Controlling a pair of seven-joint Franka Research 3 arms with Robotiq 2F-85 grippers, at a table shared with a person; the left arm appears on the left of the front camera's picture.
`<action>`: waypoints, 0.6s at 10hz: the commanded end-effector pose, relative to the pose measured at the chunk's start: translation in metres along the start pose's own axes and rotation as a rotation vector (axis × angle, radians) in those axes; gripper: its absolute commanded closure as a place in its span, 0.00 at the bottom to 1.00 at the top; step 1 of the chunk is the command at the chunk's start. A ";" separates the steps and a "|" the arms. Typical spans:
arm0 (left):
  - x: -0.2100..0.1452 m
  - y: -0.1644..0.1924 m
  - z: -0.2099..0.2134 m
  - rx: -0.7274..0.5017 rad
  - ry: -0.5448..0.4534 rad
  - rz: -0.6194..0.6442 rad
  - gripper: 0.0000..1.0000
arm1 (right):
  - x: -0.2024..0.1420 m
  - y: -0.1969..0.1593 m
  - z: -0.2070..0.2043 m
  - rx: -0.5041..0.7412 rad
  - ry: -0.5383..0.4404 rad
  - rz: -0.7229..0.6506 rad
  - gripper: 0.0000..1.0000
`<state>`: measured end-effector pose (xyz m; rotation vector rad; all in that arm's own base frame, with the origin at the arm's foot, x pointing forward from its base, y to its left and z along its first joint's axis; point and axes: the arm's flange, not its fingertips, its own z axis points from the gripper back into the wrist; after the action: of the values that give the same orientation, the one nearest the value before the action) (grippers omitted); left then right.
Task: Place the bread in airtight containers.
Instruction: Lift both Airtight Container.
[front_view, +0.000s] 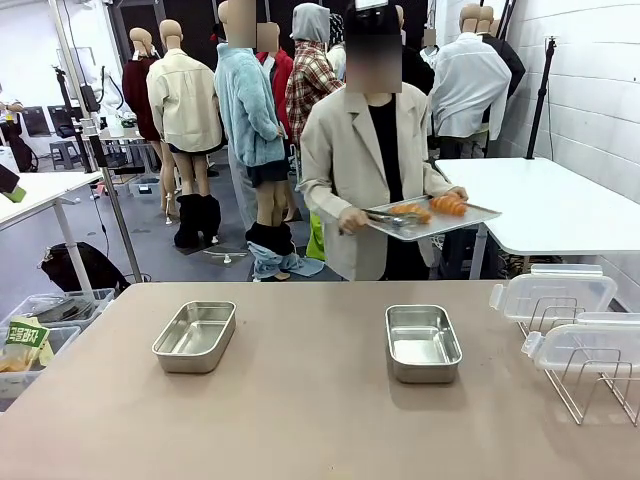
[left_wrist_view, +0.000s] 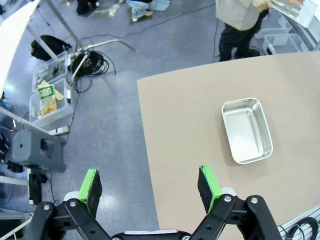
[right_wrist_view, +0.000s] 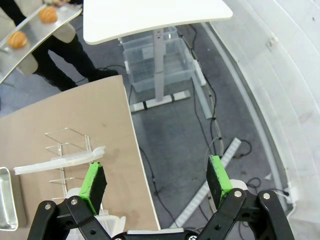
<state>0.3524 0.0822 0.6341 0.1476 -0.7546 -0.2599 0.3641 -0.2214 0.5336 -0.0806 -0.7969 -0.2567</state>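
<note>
Two golden-brown breads (front_view: 430, 207) lie on a flat steel tray (front_view: 478, 213) that a person holds at the far side of the table, with tongs (front_view: 385, 216) on the tray. Both breads (right_wrist_view: 18, 39) are also in the right wrist view, at the top left. Two empty steel containers sit on the brown table, one at the left (front_view: 195, 336) and one at the right (front_view: 422, 342). The left container (left_wrist_view: 247, 130) appears ahead and to the right of my left gripper (left_wrist_view: 150, 187), which is open and empty above the table's edge. My right gripper (right_wrist_view: 156, 177) is open and empty past the table's right edge.
A wire rack (front_view: 585, 365) at the table's right holds clear plastic lids (front_view: 555, 292). A white table (front_view: 560, 205) stands behind at the right. Plastic bins (left_wrist_view: 50, 95) and cables lie on the floor left of the table.
</note>
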 end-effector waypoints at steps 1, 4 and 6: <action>0.001 0.001 -0.001 0.008 0.002 -0.008 0.00 | 0.000 0.000 0.001 -0.006 0.005 0.013 0.00; 0.001 0.001 -0.001 0.008 0.002 -0.008 0.00 | 0.000 0.000 0.001 -0.006 0.005 0.013 0.00; 0.001 0.001 -0.001 0.008 0.002 -0.008 0.00 | 0.000 0.000 0.001 -0.006 0.005 0.013 0.00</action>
<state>0.3524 0.0822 0.6341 0.1476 -0.7546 -0.2599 0.3641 -0.2214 0.5336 -0.0806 -0.7969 -0.2567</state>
